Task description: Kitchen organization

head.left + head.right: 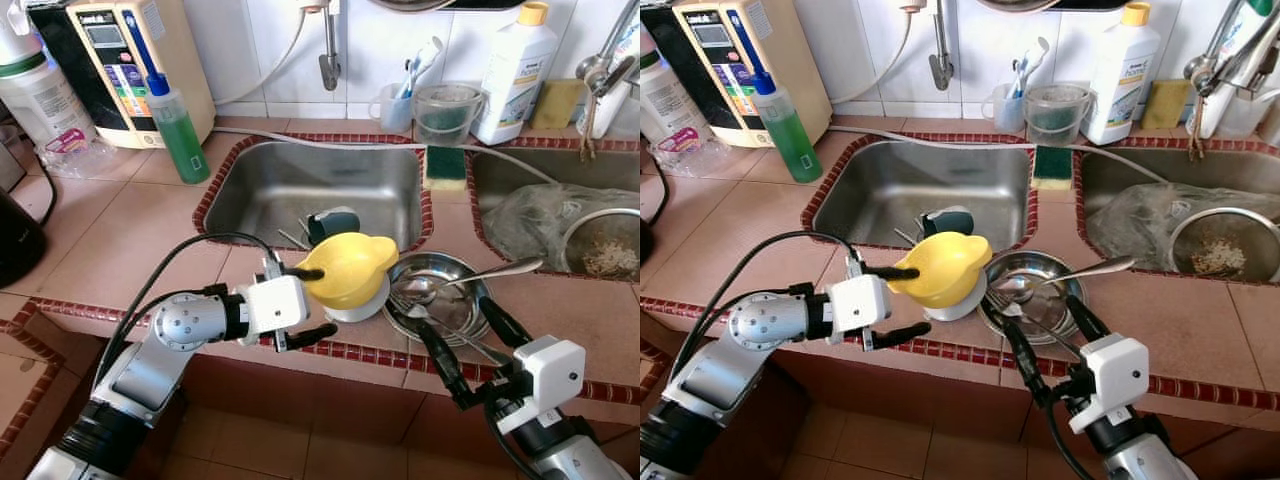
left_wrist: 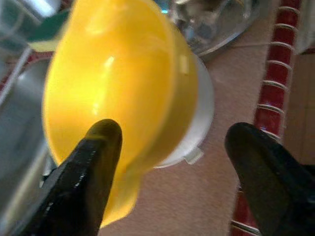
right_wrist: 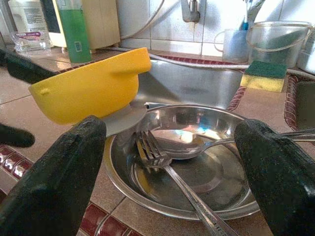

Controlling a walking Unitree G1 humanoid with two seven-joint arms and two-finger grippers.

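The right claw [image 1: 470,352] is positioned at the near edge of the tiled worktop [image 1: 130,230], fingers spread wide apart and gripping nothing. Its two black fingers stand to either side of the near rim of a steel bowl [image 3: 182,162]. The steel bowl rests on the worktop at the near edge, between the two sink basins. Inside it lie a fork [image 3: 157,160] and a spoon [image 3: 197,145]; the spoon handle extends out over the bowl rim toward the robot's right.

The left claw [image 1: 312,302] is also spread apart. Its upper finger [image 2: 91,167] lies inside the rim of a yellow bowl [image 1: 350,268]; its lower finger sits below and clear of the bowl, over the red edge tiles. Whether the upper finger touches the bowl wall cannot be told. The yellow bowl is tilted and sits on a white dish [image 1: 362,305], just beside the steel bowl on its left.

Beyond these, the left sink basin [image 1: 320,190] holds a dark cup-like item and a few utensils. A green-and-yellow sponge [image 1: 445,167] lies on the divider between the basins. The right basin holds a plastic bag and a metal strainer [image 1: 602,248].

At the back wall stand a green soap bottle [image 1: 178,125], a beige appliance [image 1: 140,65], a clear plastic jug [image 1: 446,113] and a white bottle with a yellow cap [image 1: 515,70].
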